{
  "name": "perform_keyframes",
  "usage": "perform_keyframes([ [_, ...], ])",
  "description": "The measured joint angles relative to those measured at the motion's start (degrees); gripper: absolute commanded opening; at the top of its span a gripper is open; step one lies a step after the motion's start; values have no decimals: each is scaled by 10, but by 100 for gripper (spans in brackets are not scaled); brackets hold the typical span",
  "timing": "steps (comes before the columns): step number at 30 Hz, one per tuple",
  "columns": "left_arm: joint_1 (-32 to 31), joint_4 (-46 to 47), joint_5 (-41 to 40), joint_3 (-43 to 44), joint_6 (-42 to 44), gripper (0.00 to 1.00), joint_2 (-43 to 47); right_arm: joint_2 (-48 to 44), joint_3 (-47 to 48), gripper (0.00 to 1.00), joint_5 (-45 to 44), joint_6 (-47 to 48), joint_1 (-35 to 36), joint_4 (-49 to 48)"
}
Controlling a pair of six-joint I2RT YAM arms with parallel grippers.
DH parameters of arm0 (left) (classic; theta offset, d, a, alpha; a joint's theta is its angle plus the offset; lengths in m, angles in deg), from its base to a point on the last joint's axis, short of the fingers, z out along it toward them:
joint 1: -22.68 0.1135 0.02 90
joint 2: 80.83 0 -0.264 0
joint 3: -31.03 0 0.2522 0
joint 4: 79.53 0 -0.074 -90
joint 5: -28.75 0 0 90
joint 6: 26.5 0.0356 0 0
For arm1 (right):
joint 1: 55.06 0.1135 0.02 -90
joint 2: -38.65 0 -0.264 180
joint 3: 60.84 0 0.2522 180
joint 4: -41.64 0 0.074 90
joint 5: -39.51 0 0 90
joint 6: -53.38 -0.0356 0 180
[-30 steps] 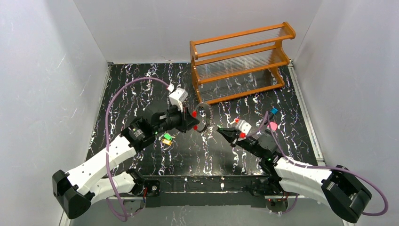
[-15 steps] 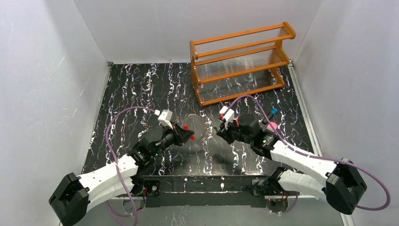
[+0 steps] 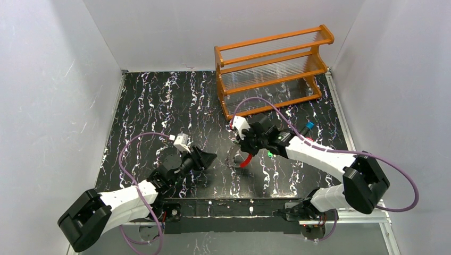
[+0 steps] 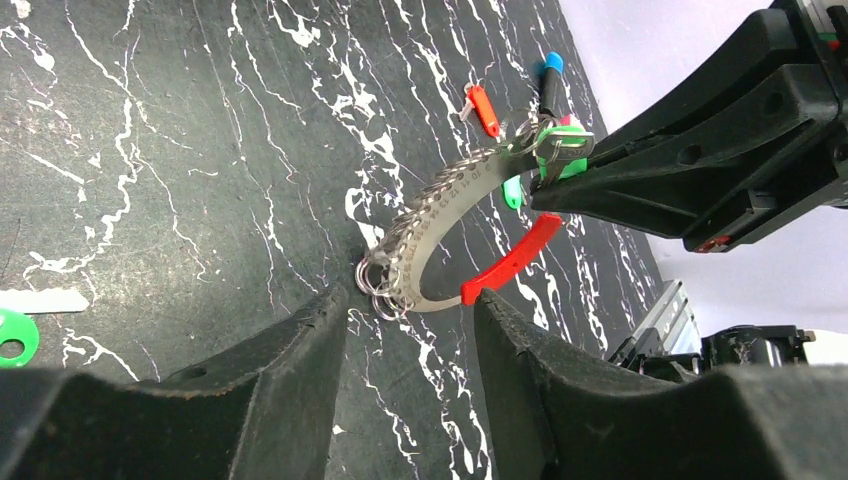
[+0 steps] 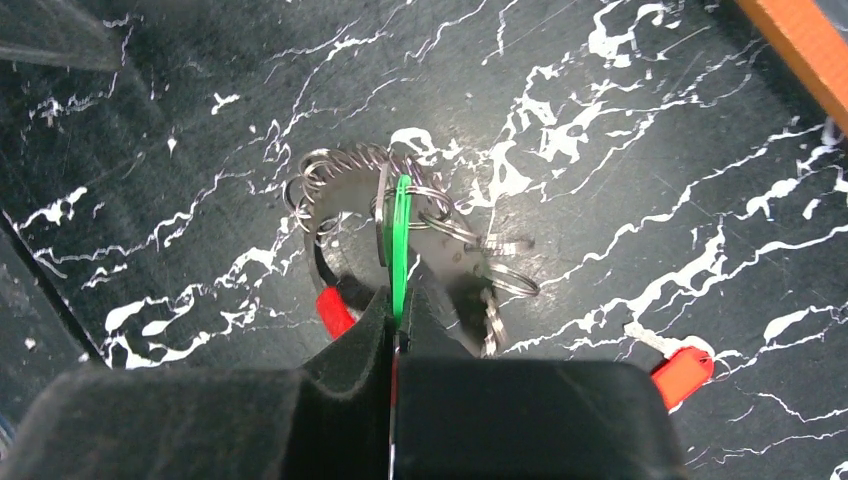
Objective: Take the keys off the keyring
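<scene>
The keyring (image 4: 437,235), a silvery ribbed coil with a red segment (image 4: 510,262), tilts up from the table mid-front (image 3: 239,159). My right gripper (image 5: 397,305) is shut on a green key (image 5: 400,225) threaded on the ring's upper end, and the same green key (image 4: 560,152) shows in the left wrist view. My left gripper (image 4: 410,310) is open just short of the ring's lower end, touching nothing. In the top view the left gripper (image 3: 206,158) sits left of the ring and the right gripper (image 3: 245,154) above it. A loose red key (image 5: 685,375) and a loose green key (image 4: 15,335) lie on the table.
An orange wooden rack (image 3: 271,69) stands at the back right. A blue-tipped object (image 3: 309,126) lies behind the right arm. White walls close in the black marbled table (image 3: 159,106) on three sides.
My left gripper has opened, let go of the keyring and drawn back toward the near left. My right arm turned and still pinches the green key.
</scene>
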Motion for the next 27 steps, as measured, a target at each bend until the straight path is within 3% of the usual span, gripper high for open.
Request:
perform_keyframes([
  [16, 0, 5, 96, 60, 108, 45, -34, 47, 108, 1, 10, 23, 22, 139],
  [27, -14, 9, 122, 105, 200, 45, -71, 47, 120, 1, 9, 12, 23, 179],
])
